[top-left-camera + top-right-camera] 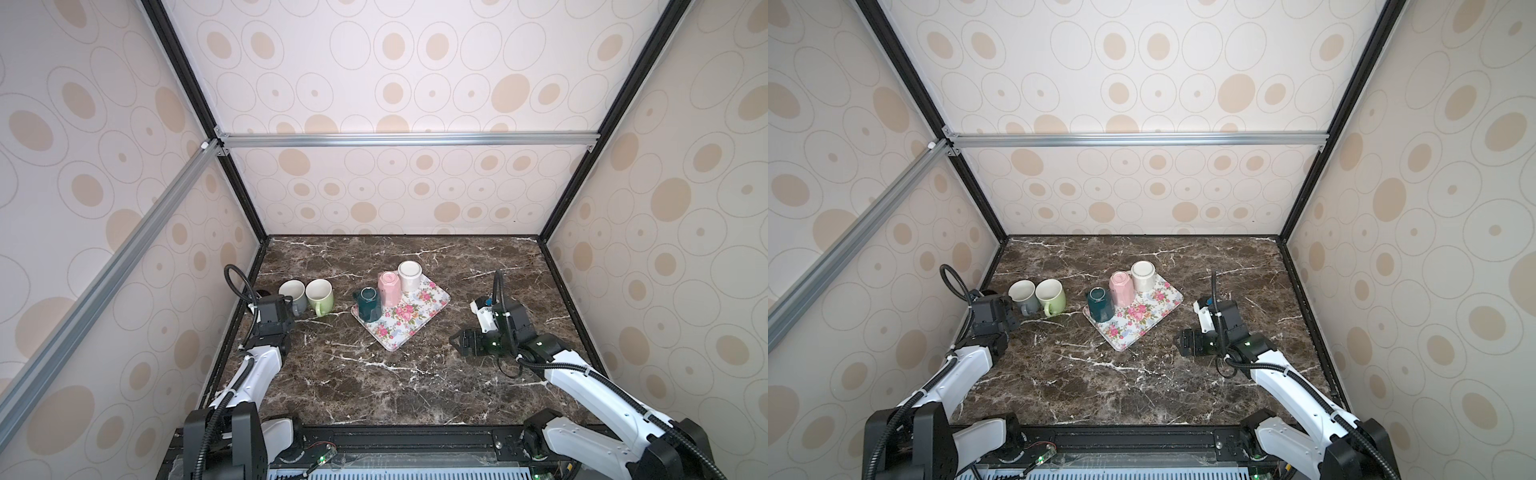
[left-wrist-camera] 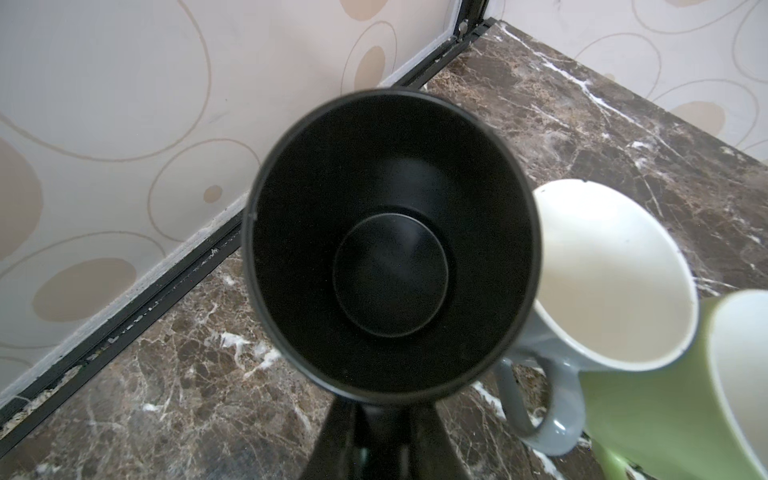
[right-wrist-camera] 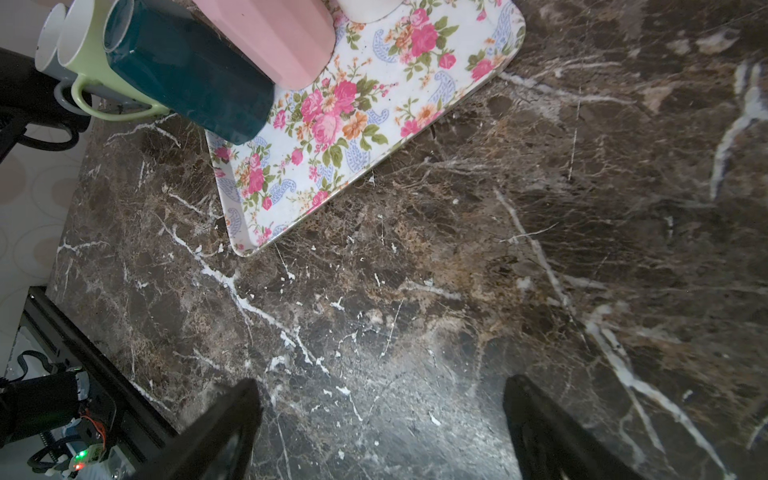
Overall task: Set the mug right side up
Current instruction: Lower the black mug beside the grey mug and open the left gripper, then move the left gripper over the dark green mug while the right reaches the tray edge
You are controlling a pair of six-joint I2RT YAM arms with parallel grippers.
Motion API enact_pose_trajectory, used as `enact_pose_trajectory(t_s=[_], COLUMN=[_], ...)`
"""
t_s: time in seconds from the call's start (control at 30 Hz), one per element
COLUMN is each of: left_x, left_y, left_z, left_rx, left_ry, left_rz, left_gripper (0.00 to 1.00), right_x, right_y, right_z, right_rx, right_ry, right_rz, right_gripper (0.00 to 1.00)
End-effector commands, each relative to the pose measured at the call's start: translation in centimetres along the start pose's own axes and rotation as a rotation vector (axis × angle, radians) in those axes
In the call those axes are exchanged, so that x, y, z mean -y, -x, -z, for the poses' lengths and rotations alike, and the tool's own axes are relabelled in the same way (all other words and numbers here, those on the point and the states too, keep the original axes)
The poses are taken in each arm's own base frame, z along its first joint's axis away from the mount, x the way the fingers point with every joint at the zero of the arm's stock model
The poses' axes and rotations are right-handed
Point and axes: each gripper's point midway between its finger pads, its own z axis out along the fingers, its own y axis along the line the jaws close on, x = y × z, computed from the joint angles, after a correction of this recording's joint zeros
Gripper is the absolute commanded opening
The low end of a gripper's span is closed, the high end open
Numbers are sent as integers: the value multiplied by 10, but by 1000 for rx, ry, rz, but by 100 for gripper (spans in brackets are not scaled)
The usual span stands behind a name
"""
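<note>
The black mug (image 2: 390, 249) has its open mouth facing up, so you can look right down to its round bottom. It is well away from the flowery tray (image 1: 409, 322), past the green mug (image 1: 319, 294) and the grey mug (image 1: 293, 291). Those two also stand mouth up. The black mug is just beside the grey mug. I cannot tell if they touch, or if the black mug is down on the worktop (image 1: 374, 395) yet. I think it goes there so the right-way-up mugs stay together, off the tray.

The left fingers (image 2: 336, 453) are pinched tight on the side of the black mug nearest the arm. The mug hides their tips, so I cannot tell if they hold the handle or the wall. I think they hold on so the mug does not tip before it stands flat.

The right fingers (image 3: 224, 436) are wide apart with nothing between them. They hang over bare worktop near the tray, on the side away from the green mug. I guess they wait there to keep out of the way.

On the tray the teal mug (image 1: 368, 305), the pink mug (image 1: 388, 286) and the white mug (image 1: 409, 276) stand bottoms up, close together. I think they are waiting for their turn.
</note>
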Motion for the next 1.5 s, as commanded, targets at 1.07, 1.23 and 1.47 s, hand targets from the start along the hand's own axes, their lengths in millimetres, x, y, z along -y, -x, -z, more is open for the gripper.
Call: enact_pose_trajectory(t_s=[1.07,1.23,1.47], left_x=[28,40,67], left_y=[39,36,43], left_z=[55,68,108], left_rx=[121,109,86], left_ry=[-183,-232,-278], left_rz=[22,-15,-218], left_gripper=[98,98,98], right_x=[11,19,16], right_y=[1,6,11], right_z=[-28,-37,-56], right_rx=[-87,-78,-125], right_ry=[-43,-81,-65], right_rz=[-140,-179,-240], right_gripper=[95,94,84])
